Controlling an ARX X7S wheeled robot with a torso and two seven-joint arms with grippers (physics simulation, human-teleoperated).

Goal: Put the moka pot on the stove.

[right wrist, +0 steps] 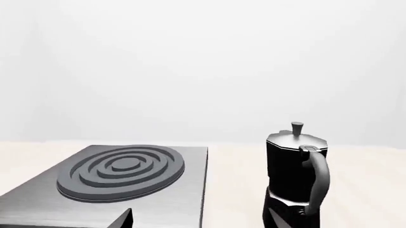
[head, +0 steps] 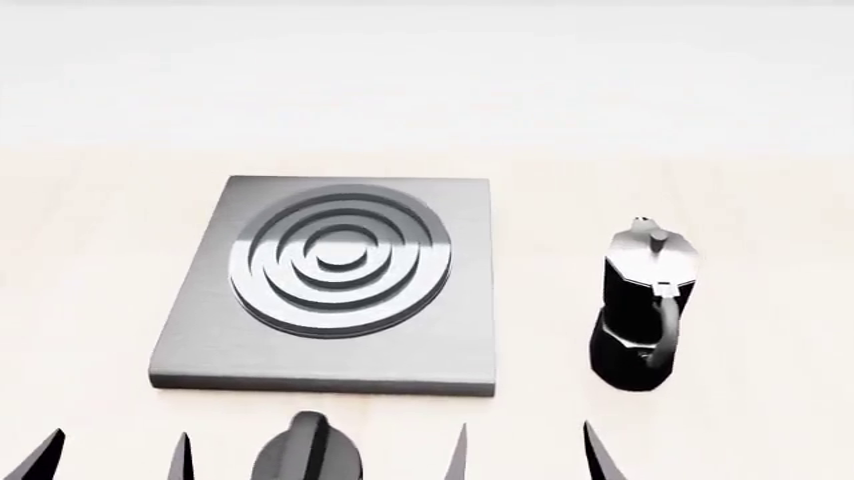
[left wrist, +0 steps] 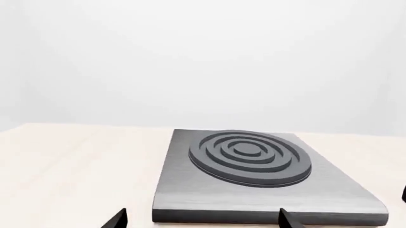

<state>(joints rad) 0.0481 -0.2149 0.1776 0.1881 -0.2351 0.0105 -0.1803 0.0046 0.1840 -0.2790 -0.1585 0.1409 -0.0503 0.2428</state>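
- Head view shows the moka pot (head: 645, 305) standing upright on the pale surface (head: 747, 200). It sits just beside the right edge of the stove (head: 441, 340), not on it, with a thin strip of surface between them.
- Its curved black handle points toward the robot, and its silvery lid with the knob is on top.
- The right gripper (head: 525, 452) is the nearer one. Only its two dark finger tips show at the bottom of the head view. The pot stands a little ahead of them and slightly to the right.
- In the right wrist view, the pot (right wrist: 297, 175) is close in front of the right gripper (right wrist: 197, 219), over by one finger and not centered between the two.
- The right gripper's fingers stand spread apart and hold nothing.
- The left gripper (head: 114, 455) is also spread apart and holds nothing. It sits in front of the stove's left part, well apart from the pot.
- A round black knob (head: 308, 450) sits near the stove's front edge, between the two grippers.
- I think the right arm should reach forward and a bit right to grab the pot.
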